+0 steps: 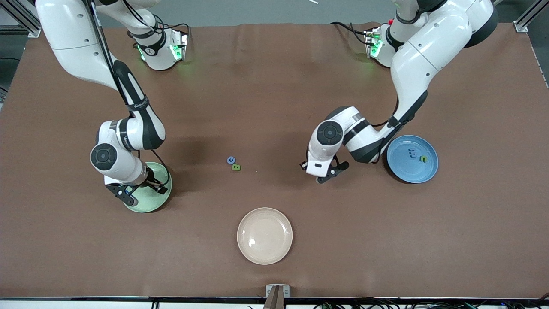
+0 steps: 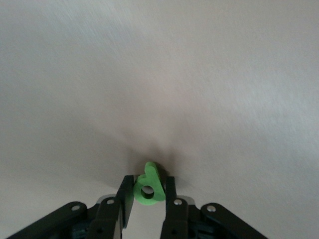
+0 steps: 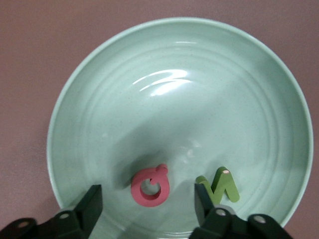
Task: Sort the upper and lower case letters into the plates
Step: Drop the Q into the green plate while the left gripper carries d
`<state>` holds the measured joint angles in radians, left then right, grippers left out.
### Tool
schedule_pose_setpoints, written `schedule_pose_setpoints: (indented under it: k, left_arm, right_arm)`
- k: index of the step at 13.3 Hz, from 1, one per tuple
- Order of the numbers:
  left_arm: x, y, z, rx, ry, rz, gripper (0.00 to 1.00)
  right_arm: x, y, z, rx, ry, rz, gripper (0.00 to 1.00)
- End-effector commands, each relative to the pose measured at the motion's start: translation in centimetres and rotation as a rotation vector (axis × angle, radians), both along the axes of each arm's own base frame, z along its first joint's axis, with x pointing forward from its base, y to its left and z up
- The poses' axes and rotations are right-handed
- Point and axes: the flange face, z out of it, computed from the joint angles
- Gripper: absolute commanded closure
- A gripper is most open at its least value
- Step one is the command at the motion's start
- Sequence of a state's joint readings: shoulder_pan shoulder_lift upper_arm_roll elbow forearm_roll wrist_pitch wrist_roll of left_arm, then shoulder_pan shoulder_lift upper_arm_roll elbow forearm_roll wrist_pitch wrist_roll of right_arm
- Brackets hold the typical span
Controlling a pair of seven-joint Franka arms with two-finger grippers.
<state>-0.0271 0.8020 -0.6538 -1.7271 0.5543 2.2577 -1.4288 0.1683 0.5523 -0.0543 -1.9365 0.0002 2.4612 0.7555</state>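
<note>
Foam-like letters looked light, stiff and best pinched by their side edges, I judged. My left claw point(image 2: 145, 191) was clenched on a green letter point(image 2: 148, 185) over the surface point(image 1: 274, 107); my right claw point(image 3: 144, 209) hung released over the mint plate point(image 3: 99, 99), above a red letter point(image 3: 150, 186).

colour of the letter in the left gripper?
Green letter, pinched in the left gripper; clearest in the left wrist view.
</note>
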Motion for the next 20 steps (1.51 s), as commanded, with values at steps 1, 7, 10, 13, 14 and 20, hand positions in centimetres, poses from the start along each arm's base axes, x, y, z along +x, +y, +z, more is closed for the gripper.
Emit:
schedule_pose_setpoints:
  k: [1, 7, 10, 13, 14, 20]
  left_arm:
    - [0.8, 2.4, 3.7, 0.044, 0.003, -0.086, 0.87]
    - [-0.3, 15.0, 7.2, 0.012, 0.071, -0.298, 0.87]
    - [-1.6, 22.8, 6.2, 0.036, 0.089, -0.453, 0.86]
    - [-3.1, 28.0, 4.6, 0.06, 0.09, -0.558, 0.86]
    - [-3.5, 29.3, 4.1, 0.066, 0.089, -0.577, 0.86]
    - [-4.6, 31.6, 1.9, 0.049, 0.028, -0.664, 0.86]
  right_arm:
    - [0.6, 0.4, 3.1, 0.005, 0.041, 0.011, 0.0]
    - [1.2, 8.7, 7.0, 0.0, 0.089, -0.113, 0.0]
    - [0.2, 14.2, 7.6, -0.003, 0.067, -0.171, 0.0]
    - [-0.8, 19.7, 6.5, 0.013, 0.015, -0.243, 0.0]
    - [-1.4, 21.5, 5.7, 0.018, -0.001, -0.262, 0.0]
    - [-5.0, 28.1, 1.2, 0.016, -0.019, -0.37, 0.0]
